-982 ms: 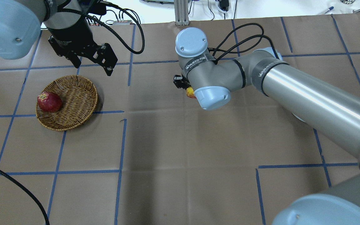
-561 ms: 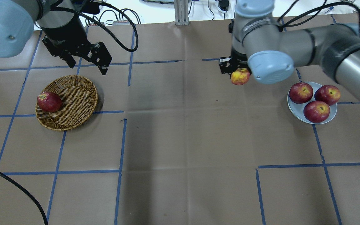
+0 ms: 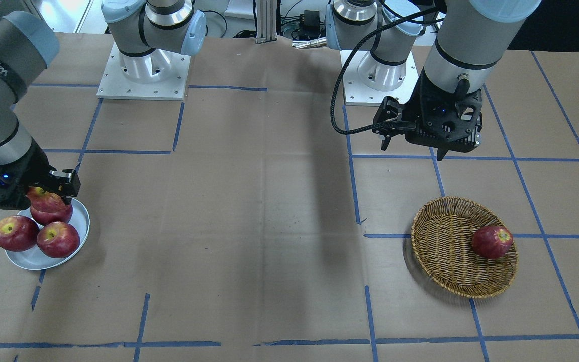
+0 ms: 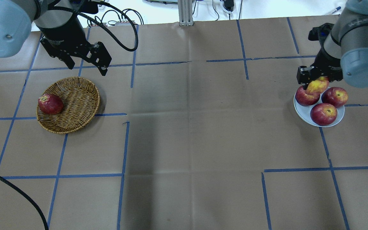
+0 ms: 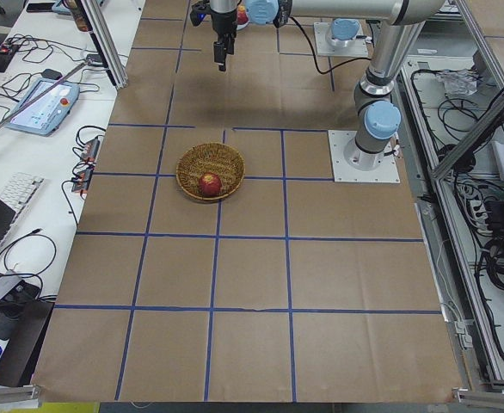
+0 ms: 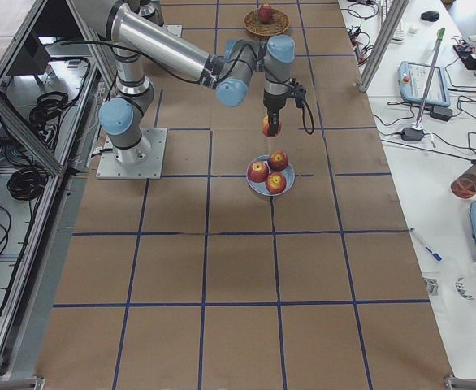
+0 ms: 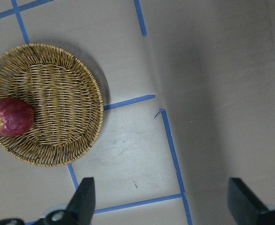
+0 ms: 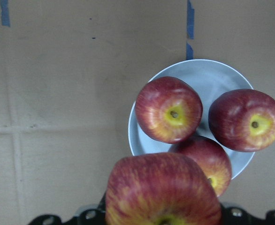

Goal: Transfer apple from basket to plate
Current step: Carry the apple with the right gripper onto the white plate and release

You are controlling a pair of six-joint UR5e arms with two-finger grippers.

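My right end effector [image 4: 318, 81] grips the apple [image 4: 316, 87] over the plate [image 4: 302, 114], near its twelve o'clock rim; I judge lowering and release remain.

Overhead and right wrist cameras both overlook plate [image 4: 301, 111].

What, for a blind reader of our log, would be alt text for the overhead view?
The right pincer holds the apple above the plate, which bears three red apples. Across the table, the open left pincer hovers by the basket holding one dark apple.
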